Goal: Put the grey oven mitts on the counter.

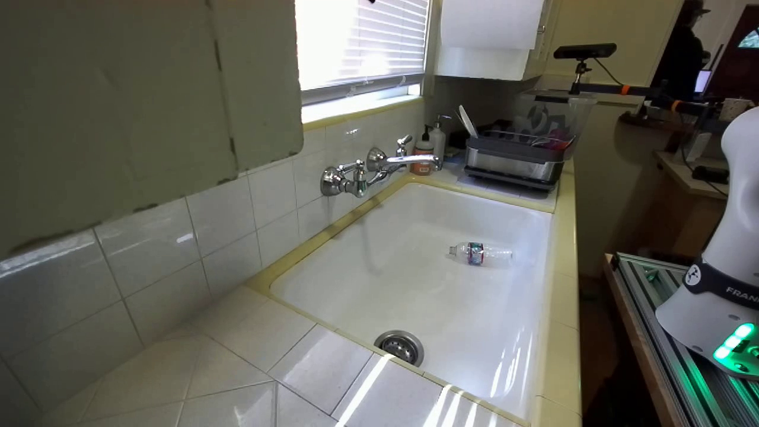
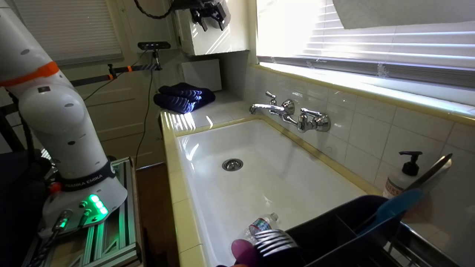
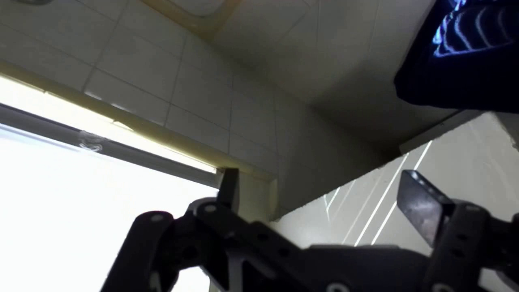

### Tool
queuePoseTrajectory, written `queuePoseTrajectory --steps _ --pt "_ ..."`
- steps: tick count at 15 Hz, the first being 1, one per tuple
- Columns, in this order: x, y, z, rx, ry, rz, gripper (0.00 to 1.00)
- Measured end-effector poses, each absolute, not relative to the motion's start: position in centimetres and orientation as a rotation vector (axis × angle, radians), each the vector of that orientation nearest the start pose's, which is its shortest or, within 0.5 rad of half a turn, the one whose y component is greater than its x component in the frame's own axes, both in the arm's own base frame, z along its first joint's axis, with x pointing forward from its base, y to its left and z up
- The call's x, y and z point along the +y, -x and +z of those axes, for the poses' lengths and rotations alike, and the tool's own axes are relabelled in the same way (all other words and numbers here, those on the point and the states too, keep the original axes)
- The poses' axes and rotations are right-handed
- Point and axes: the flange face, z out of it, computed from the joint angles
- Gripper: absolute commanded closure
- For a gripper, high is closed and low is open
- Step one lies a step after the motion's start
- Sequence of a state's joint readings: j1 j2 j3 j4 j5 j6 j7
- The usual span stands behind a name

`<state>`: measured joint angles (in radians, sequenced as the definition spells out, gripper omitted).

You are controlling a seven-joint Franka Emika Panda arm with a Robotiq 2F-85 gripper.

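Note:
The grey oven mitts show as the dark, folded pile on the counter's far end. The cream-white tiled counter (image 1: 237, 362) with yellow trim shows in both exterior views (image 2: 222, 105) and at the top of the wrist view (image 3: 344, 36). My gripper (image 2: 213, 28) is raised high in front of the wall cabinet, above the counter's far end. In the wrist view my gripper (image 3: 319, 186) has its fingers wide apart with nothing between them.
The folded oven mitts, which look dark navy, lie on the counter, also in the wrist view (image 3: 454, 77). The white sink (image 1: 379, 284) holds a plastic bottle (image 1: 481, 254). A faucet (image 1: 412, 160), soap bottles (image 1: 422, 157), dish rack (image 1: 513, 160) and cabinet (image 3: 365, 207) stand around.

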<state>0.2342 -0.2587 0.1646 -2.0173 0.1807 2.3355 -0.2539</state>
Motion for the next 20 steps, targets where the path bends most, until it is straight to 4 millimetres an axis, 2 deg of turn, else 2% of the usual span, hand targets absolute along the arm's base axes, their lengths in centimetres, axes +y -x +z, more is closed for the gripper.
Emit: queuePoseTrajectory --steps 8,16,20 --pt "25.4 -50.5 65.4 -1.033 2.508 -0.916 0.0" --pt "27.1 -52.5 68.8 -1.138 2.298 -1.091 0.0" --pt "28.3 -53.1 69.6 -1.181 2.204 -1.129 0.0"
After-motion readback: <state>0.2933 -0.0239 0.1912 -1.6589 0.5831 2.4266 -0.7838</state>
